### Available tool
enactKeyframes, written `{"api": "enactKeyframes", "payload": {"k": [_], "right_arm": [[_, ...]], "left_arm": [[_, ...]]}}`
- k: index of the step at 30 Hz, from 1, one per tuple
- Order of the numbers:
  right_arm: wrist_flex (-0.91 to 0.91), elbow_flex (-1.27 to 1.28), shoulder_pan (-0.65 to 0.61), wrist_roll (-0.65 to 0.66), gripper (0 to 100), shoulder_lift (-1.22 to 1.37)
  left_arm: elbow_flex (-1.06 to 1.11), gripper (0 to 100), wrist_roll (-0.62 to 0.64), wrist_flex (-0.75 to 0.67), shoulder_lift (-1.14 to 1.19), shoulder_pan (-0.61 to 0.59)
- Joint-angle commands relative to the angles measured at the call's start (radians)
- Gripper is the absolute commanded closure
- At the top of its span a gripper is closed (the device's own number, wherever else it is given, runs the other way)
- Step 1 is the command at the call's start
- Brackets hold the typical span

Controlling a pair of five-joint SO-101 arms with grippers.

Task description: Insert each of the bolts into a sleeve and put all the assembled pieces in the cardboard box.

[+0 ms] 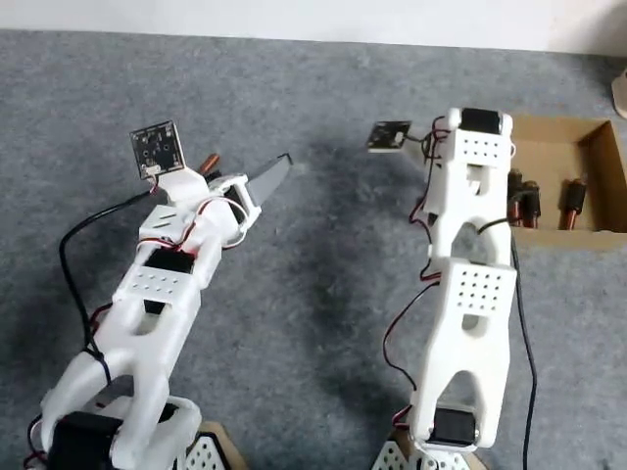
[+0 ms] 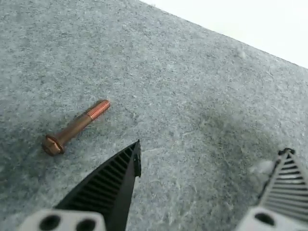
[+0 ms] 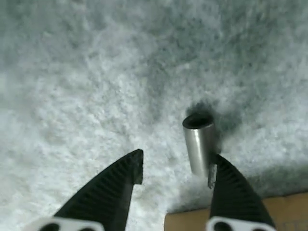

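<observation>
A copper bolt (image 2: 74, 127) lies flat on the grey felt, off to one side of my left gripper (image 2: 211, 148), which hangs open above the felt with nothing between its fingers. In the high view the bolt's tip (image 1: 209, 162) peeks out beside the left arm, whose dark finger (image 1: 269, 179) points toward the table's middle. A silver sleeve (image 3: 199, 142) lies on its side between the fingers of my right gripper (image 3: 175, 161), close against one finger with a gap to the other. The cardboard box (image 1: 600, 147) sits at the far right, holding several copper assembled pieces (image 1: 529, 204).
The box's edge (image 3: 192, 222) lies close beside the right gripper. The right arm (image 1: 470, 255) stretches up the table beside the box. Grey felt (image 1: 323, 284) lies open between the two arms. Cables trail along both arms.
</observation>
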Motion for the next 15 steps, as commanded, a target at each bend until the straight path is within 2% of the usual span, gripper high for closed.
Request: {"api": "enactKeyframes", "payload": {"k": [1, 7, 12, 15], "right_arm": [[0.021, 0.019, -0.045, -0.011, 81.0, 0.062], [0.022, 0.019, -0.042, -0.009, 82.6, 0.108], [0.022, 0.018, -0.042, -0.011, 99.2, 0.110], [0.022, 0.016, -0.039, -0.012, 99.2, 0.110]], "left_arm": [[-0.050, 60, -0.006, -0.020, 0.002, -0.008], [-0.050, 60, -0.008, -0.020, 0.005, -0.008], [-0.050, 60, -0.008, -0.020, 0.005, -0.008], [-0.050, 60, -0.008, -0.020, 0.007, -0.008]]}}
